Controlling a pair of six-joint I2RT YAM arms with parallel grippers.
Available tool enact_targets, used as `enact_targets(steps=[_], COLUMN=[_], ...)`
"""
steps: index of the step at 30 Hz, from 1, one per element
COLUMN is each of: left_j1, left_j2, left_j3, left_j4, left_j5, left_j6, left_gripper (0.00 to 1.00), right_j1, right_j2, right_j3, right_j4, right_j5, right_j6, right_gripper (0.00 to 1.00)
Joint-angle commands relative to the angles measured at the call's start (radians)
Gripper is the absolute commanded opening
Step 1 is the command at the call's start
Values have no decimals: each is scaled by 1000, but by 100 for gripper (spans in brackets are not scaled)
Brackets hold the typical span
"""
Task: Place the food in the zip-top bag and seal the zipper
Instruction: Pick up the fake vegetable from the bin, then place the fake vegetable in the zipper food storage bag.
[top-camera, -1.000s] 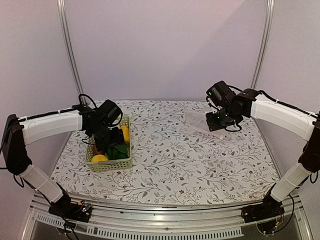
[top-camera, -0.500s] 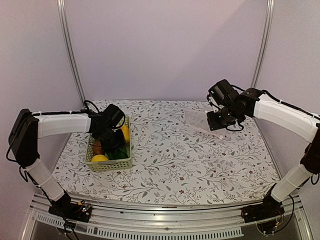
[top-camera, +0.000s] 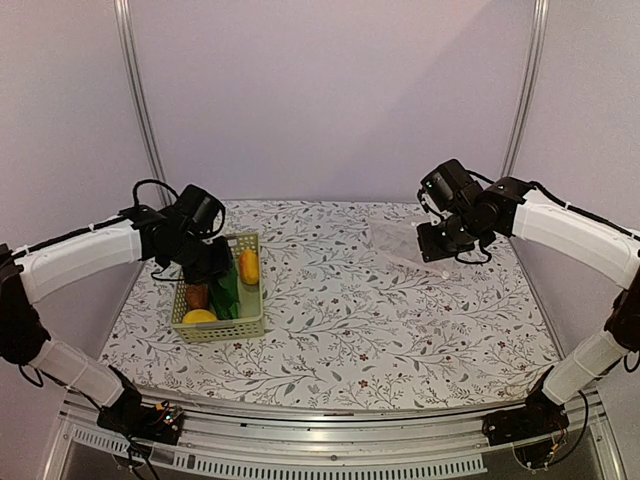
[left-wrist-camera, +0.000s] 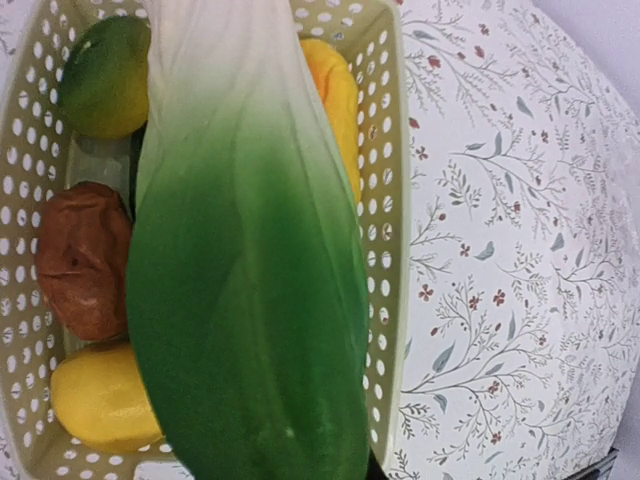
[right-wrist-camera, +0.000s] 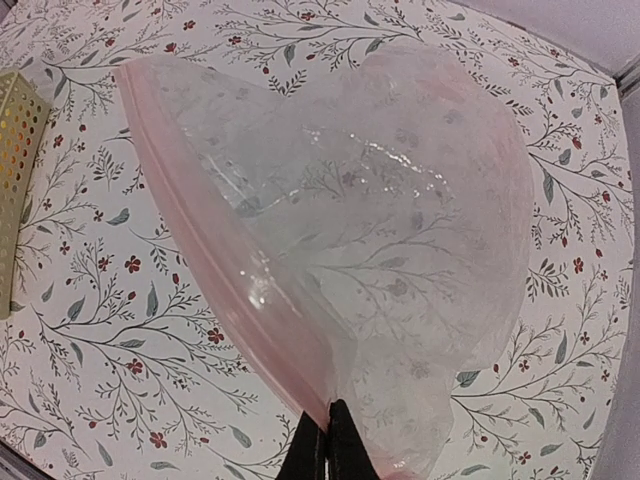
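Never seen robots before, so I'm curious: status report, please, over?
Left pincer shut on green vegetable, held above basket. Right pincer pinching zip-top bag edge. Bag empty; nothing in the way.

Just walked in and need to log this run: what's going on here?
The left gripper holds a long green-and-white vegetable over the pale green basket, where a lemon and a brown piece lie. The right gripper is pinched on the zipper edge of the clear zip-top bag at the far right of the table. No food is in the bag yet.
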Motion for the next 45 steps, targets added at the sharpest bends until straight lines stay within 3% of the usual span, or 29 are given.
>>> enact_targets(steps=[1,4,10,22,31,45], left_j1=[12,12,-34,-239,-313,-260], left_j2=[-121,-159,-164,19,234,488], left_j3=[75,127,213,227,310,500], left_j4=[-72,-59,65,335,362,359], left_j5=[0,97,495,815,909,921], left_j6=[66,114,201,235,228,202], left_gripper=[0,0,0,0,0,0], right_j1=[-1,-1,-15,-15,-10,76], right_j2=[-33,-28,2,87,118,38], right_j3=[-3,11,55,93,127,98], right_j4=[-9,-9,-12,19,24,29], right_j5=[16,16,11,-43,-85,-196], right_j6=[-1,-16,-55,-91,-87,-147], right_gripper=[0,0,0,0,0,0])
